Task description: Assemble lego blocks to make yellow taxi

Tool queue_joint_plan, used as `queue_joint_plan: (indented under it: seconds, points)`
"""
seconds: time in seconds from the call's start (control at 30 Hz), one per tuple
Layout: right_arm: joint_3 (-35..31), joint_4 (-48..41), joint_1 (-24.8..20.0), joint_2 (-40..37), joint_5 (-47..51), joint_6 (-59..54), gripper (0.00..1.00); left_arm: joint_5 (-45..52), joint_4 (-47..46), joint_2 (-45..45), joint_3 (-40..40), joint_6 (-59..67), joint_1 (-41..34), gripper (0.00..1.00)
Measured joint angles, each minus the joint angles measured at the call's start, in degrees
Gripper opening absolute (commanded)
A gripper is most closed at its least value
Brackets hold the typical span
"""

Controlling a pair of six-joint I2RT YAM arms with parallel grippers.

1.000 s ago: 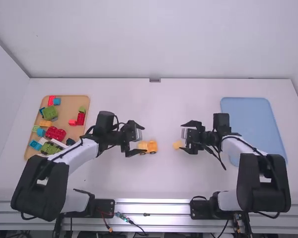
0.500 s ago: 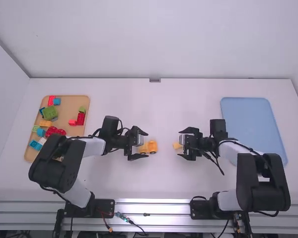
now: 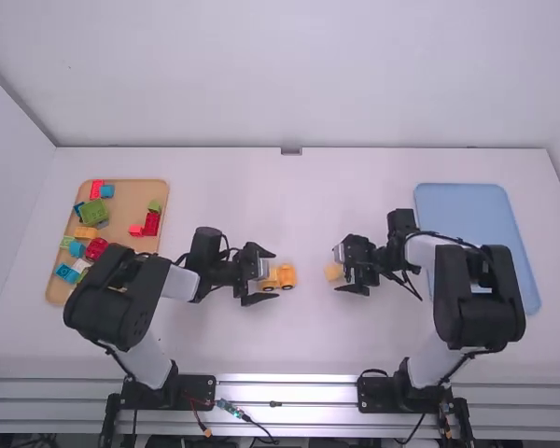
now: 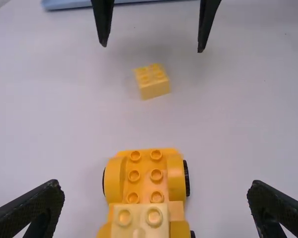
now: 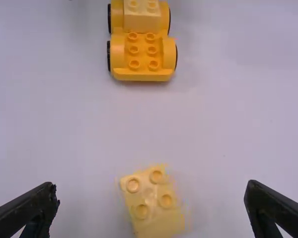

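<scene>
In the high view my left gripper (image 3: 266, 276) stands open around the rear of the orange-yellow car base (image 3: 286, 276). My right gripper (image 3: 341, 264) is at a loose pale yellow brick (image 3: 333, 272). In the left wrist view the wheeled base (image 4: 150, 171) carries a pale yellow brick (image 4: 140, 220) and lies between the wide-apart fingers of my left gripper (image 4: 155, 191). Farther off there, the yellow brick (image 4: 153, 84) sits on the table. In the right wrist view that brick (image 5: 151, 198) lies slightly turned between the spread fingers of my right gripper (image 5: 151, 191), untouched; beyond it is the car (image 5: 141, 59).
A wooden tray (image 3: 135, 199) of mixed coloured blocks is on the left, its near part under the left arm. On the right lies a blue tray (image 3: 476, 219), with the right arm over its near-left edge. Bare table (image 3: 308, 205) stretches behind both grippers.
The left arm has lowered, its gripper now around the rear of the car. My right gripper has shifted slightly at the loose brick, and its arm has bent. Car and brick have stayed put.
</scene>
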Motion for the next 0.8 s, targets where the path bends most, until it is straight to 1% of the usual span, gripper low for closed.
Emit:
queue_joint_plan:
  seconds: [0.07,0.17,0.23,0.33,0.4,0.6,0.7,0.8]
  points:
    - [1.7,-0.2,0.0,2.7,0.0,-1.3,0.99,-0.2,0.2,1.0,0.0,-0.4,0.0,0.99]
    - [3.1,-1.2,0.0,5.9,0.0,-2.3,1.0,-0.2,-2.1,2.2,0.5,-0.9,0.0,0.99]
    - [4.4,-4.2,0.0,8.3,0.2,-3.9,0.96,-0.2,-4.3,3.1,1.5,-1.0,0.0,0.99]
    - [5.6,-8.7,0.0,9.0,0.2,-6.3,0.89,-0.2,-5.8,3.3,2.7,-1.0,0.0,0.99]
    - [6.6,-10.0,0.0,9.0,0.2,-8.2,0.88,-0.2,-6.5,3.3,3.5,-0.7,0.0,0.99]
    - [7.1,-6.8,0.0,9.0,0.2,-10.3,0.9,-0.2,-6.4,3.3,3.6,0.3,0.0,0.99]
    - [6.5,-2.6,0.0,9.6,0.2,-8.7,0.91,-0.2,-4.6,3.3,3.4,0.3,0.0,0.99]
    - [5.9,-0.6,0.0,10.4,0.2,-6.7,0.91,-0.2,-4.0,3.3,2.8,0.3,0.0,0.99]
